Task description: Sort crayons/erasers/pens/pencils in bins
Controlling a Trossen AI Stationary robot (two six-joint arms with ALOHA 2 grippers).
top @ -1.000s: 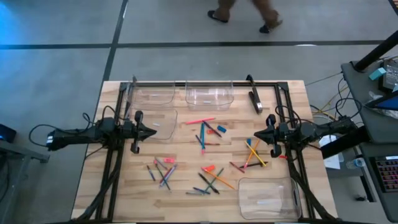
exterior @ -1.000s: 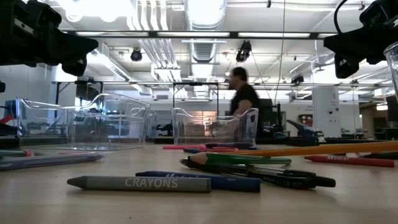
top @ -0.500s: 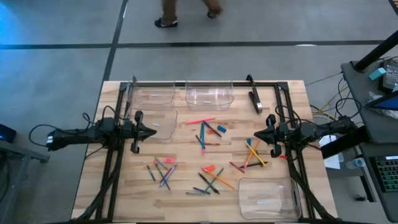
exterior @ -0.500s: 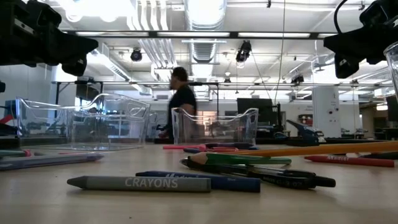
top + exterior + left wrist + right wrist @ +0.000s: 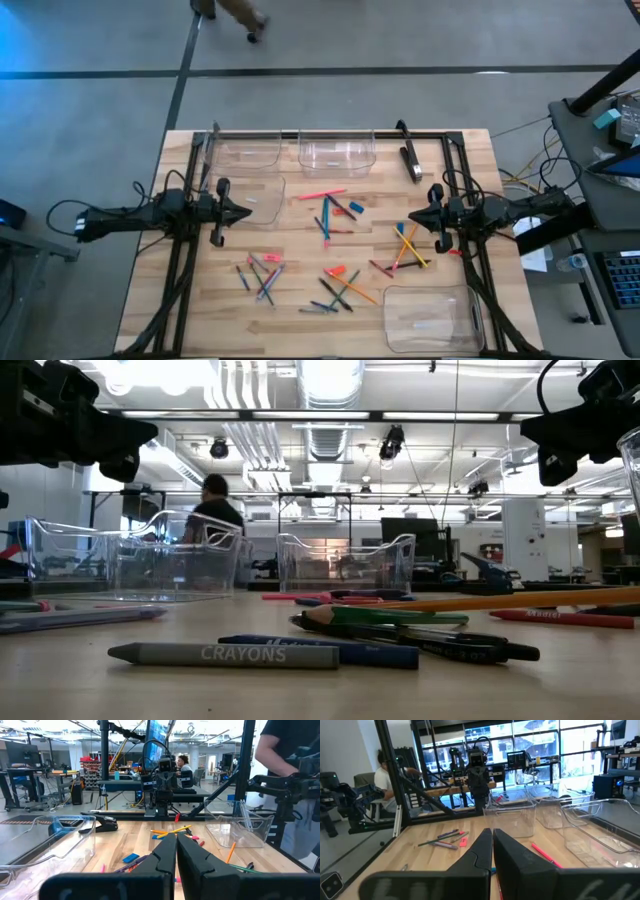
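Four bins (image 5: 246, 154) sit empty around the table (image 5: 300, 315), sticks and erasers (image 5: 357, 207) scattered mid-table; left gripper (image 5: 240, 212) and right gripper (image 5: 418, 217) both hover closed, empty; open one first, descend on an isolated piece.

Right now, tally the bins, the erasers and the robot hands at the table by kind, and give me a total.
Bins: 4
Erasers: 5 (two blue, one pink, two red-orange)
Hands: 2, the left hand and the right hand, both shut and empty
Total: 11
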